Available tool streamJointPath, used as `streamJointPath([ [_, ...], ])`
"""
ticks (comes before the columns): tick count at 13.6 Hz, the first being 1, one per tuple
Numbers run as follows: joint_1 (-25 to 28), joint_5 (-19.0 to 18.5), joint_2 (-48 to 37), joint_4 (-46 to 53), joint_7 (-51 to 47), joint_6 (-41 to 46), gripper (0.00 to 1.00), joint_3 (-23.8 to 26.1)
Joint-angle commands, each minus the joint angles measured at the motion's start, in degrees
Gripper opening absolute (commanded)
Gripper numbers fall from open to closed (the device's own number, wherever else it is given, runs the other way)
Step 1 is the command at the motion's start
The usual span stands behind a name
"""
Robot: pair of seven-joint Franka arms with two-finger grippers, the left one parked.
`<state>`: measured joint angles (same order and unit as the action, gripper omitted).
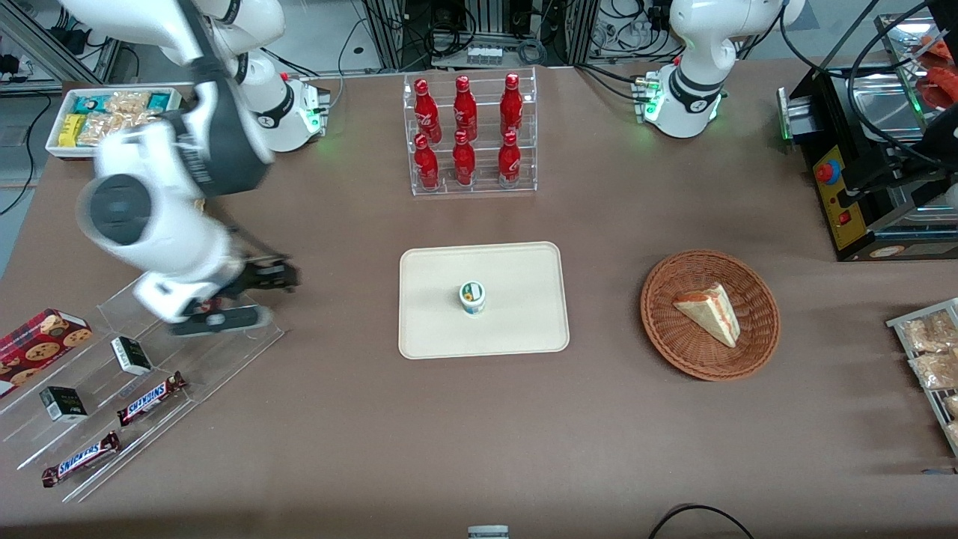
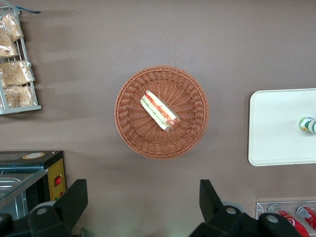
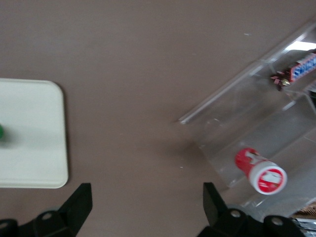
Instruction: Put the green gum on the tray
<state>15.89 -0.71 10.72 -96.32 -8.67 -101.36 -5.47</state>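
Note:
The green gum (image 1: 471, 297) stands upright near the middle of the cream tray (image 1: 516, 299), green-and-white lid up. It also shows in the left wrist view (image 2: 308, 124) on the tray (image 2: 276, 128). My right gripper (image 1: 281, 275) hangs above the table between the tray and the clear display stand, toward the working arm's end. In the right wrist view the gripper (image 3: 146, 207) is open and empty over bare table. The tray's corner (image 3: 29, 133) and a sliver of green lid (image 3: 1, 132) show there.
A red-and-white lidded bottle (image 3: 260, 171) stands on the clear stepped stand (image 1: 150, 359) with Snickers bars (image 1: 150, 397). A rack of red bottles (image 1: 471, 135) stands farther from the camera than the tray. A wicker basket (image 1: 666, 329) with a sandwich sits toward the parked arm's end.

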Motion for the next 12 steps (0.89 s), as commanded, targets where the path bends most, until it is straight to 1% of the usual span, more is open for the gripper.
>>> streamJointPath([
  [1, -4.9, 1.2, -4.7, -4.3, 0.9, 0.6, 1.0, 0.8],
  [3, -8.0, 1.2, -7.5, -5.7, 2.0, 0.9, 1.0, 1.0],
  [7, -13.1, 1.2, -12.1, -6.1, 5.6, 4.8, 1.0, 1.0],
  [10, -13.7, 1.1, -14.2, -3.6, 5.6, 11.6, 1.0, 0.8],
  [12, -15.4, 1.2, -14.6, -1.7, 5.2, 14.0, 1.0, 0.8],
])
